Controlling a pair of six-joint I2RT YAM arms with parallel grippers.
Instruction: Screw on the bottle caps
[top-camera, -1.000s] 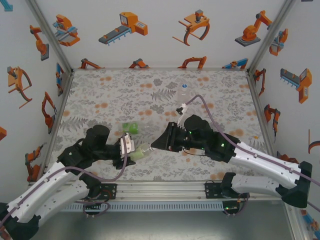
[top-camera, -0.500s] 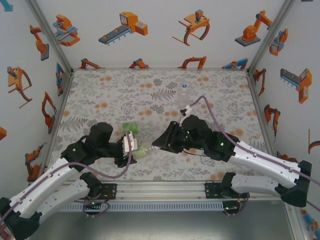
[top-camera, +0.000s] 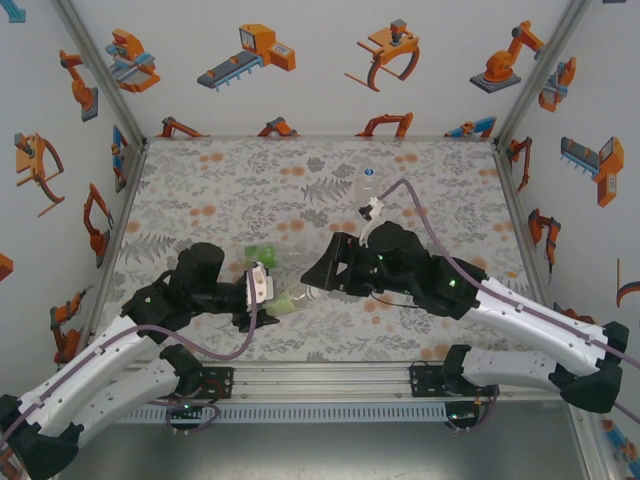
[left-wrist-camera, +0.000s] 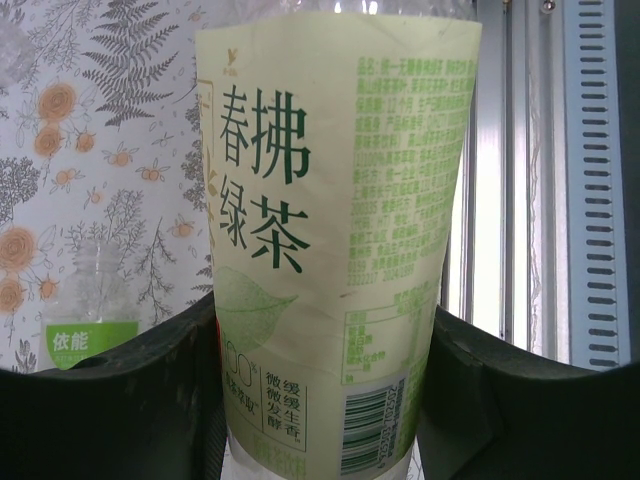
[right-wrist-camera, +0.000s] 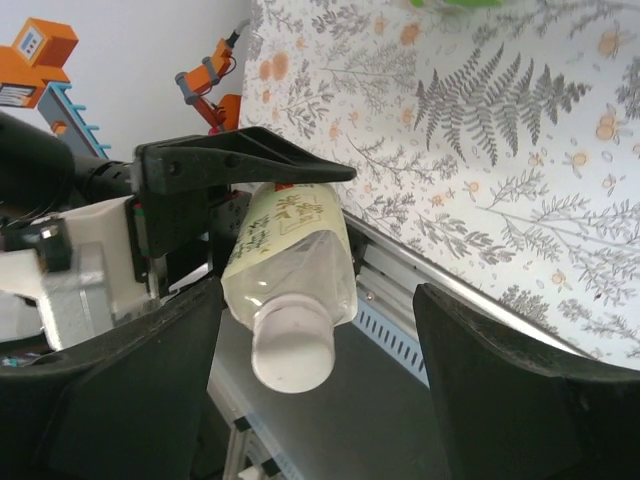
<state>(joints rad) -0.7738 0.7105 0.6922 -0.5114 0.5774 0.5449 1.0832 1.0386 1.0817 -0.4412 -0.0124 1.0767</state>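
Cap-tightening on the pale-labelled bottle (left-wrist-camera: 340, 200), pinched by the left claw (top-camera: 262, 290) and held level over the near surface (top-camera: 200, 200); the right claw (right-wrist-camera: 318, 310) is spread either side of the white cap (right-wrist-camera: 292, 358) on its neck, clear of it. Next move likely calls for closing on the cap to twist. Right wrist view reveals that gap; top view adds the green-labelled bottle (top-camera: 262, 253) behind and the unlabelled bottle (top-camera: 368, 185) beyond.

White arm links (top-camera: 105, 388), black joints (top-camera: 200, 270), purple cables (top-camera: 428, 236), green LEDs (top-camera: 447, 284), black tool fingers (right-wrist-camera: 525, 395).
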